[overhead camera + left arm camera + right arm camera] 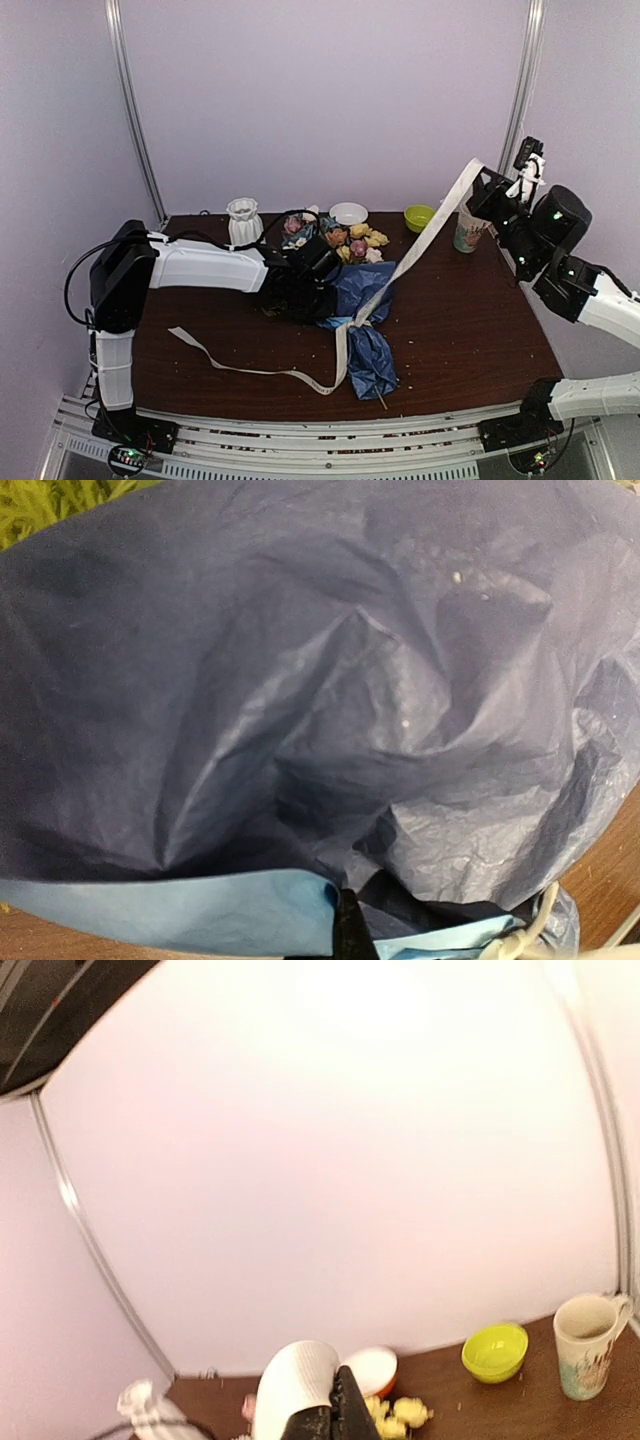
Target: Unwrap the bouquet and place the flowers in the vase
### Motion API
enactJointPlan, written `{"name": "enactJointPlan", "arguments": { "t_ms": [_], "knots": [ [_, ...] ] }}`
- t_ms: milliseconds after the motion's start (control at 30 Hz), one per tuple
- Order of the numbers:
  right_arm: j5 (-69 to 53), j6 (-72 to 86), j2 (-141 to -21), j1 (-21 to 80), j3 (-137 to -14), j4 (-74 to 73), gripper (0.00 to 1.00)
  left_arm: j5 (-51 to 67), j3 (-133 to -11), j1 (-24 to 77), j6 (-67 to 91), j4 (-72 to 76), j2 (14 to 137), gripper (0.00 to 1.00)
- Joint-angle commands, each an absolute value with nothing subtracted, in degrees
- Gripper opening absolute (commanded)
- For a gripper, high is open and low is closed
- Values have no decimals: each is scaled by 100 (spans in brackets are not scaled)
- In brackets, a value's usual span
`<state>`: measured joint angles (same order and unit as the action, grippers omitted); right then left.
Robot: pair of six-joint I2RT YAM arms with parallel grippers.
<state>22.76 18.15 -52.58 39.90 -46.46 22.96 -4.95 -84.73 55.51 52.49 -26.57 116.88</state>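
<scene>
Top view: the right gripper (488, 195), raised, pinches the ribbon (425, 240), taut down-left to the bouquet (350, 262), which lies blooms-far, stems-near. The left gripper (312, 300), the nearer 1, is closed on its paper (362, 285), with the vase (243, 220) beyond-left.
Left wrist: paper fills everything ahead.
Right wrist: ribbon clamped between closed tips, yellow blooms (400, 1412) below-ahead.

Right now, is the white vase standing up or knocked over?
Upright: the vase stands on its base on the table, wavy rim on top, no stems sticking out.
</scene>
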Motion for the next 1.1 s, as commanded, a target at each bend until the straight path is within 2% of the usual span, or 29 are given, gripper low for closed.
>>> {"name": "enactJointPlan", "arguments": {
  "t_ms": [0, 233, 267, 300, 367, 500, 533, 567, 867, 967, 1067],
  "knots": [
    [3462, 683, -5448, 3895, -5197, 3800, 0, -718, -8320, 5511, 5036, -2672, 11453, 0],
    [3357, -124, -5710, 3637, -6243, 3963, 0, -738, -8251, 5511, 5034, -2677, 11434, 0],
    [3328, -225, -5721, 3616, -6367, 3964, 3, -745, -8253, 5511, 5030, -2674, 11432, 0],
    [3322, -307, -5740, 3601, -6518, 3951, 12, -754, -8245, 5511, 5035, -2675, 11439, 0],
    [3268, -506, -5737, 3587, -6690, 3966, 38, -756, -8244, 5511, 5035, -2672, 11443, 0],
    [3198, -646, -5705, 3586, -7046, 4017, 76, -730, -8253, 5511, 5028, -2676, 11465, 0],
    [3186, -681, -5701, 3586, -7162, 4021, 94, -730, -8253, 5511, 5035, -2672, 11461, 0],
    [3174, -724, -5716, 3587, -7276, 4003, 99, -723, -8258, 5511, 5037, -2672, 11461, 0],
    [3245, -877, -5760, 3586, -7596, 3362, 100, -690, -8433, 5519, 5032, -2708, 11438, 0],
    [3144, -235, -5774, 3586, -7506, 1925, 100, -681, -8524, 5520, 5036, -2715, 11360, 0],
    [2490, 459, -5690, 3586, -7196, 508, 100, -738, -8619, 5520, 5048, -2732, 11187, 0]
  ]
}}
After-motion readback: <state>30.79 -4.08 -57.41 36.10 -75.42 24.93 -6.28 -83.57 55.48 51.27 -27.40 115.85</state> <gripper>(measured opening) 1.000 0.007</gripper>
